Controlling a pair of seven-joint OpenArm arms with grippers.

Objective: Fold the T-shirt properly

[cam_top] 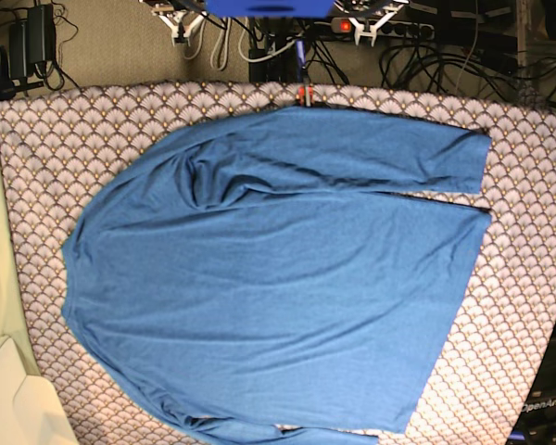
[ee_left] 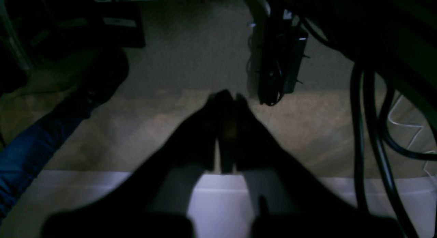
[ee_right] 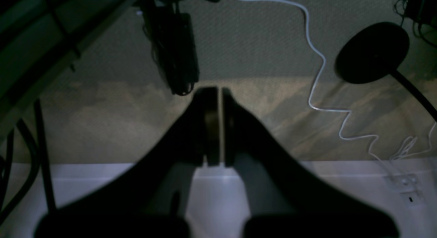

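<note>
The T-shirt [cam_top: 278,278], plain medium blue, lies spread flat over the scallop-patterned table cloth [cam_top: 46,139] in the base view. One long sleeve [cam_top: 380,153] is laid across its far side. Both grippers show at the top edge of the base view. In the left wrist view my left gripper [ee_left: 225,96] is shut with nothing between its fingers, hanging over the carpeted floor. My right gripper [ee_right: 220,91] is likewise shut and empty over the floor in the right wrist view. Neither wrist view shows the shirt.
A black power adapter [ee_left: 280,60] and thick black cables [ee_left: 368,128] hang near the left gripper, beside a leg in blue jeans [ee_left: 30,152]. Near the right gripper are a white cable [ee_right: 317,60] and a round black stand base [ee_right: 372,53]. A cream object [cam_top: 18,408] sits at the table's near-left corner.
</note>
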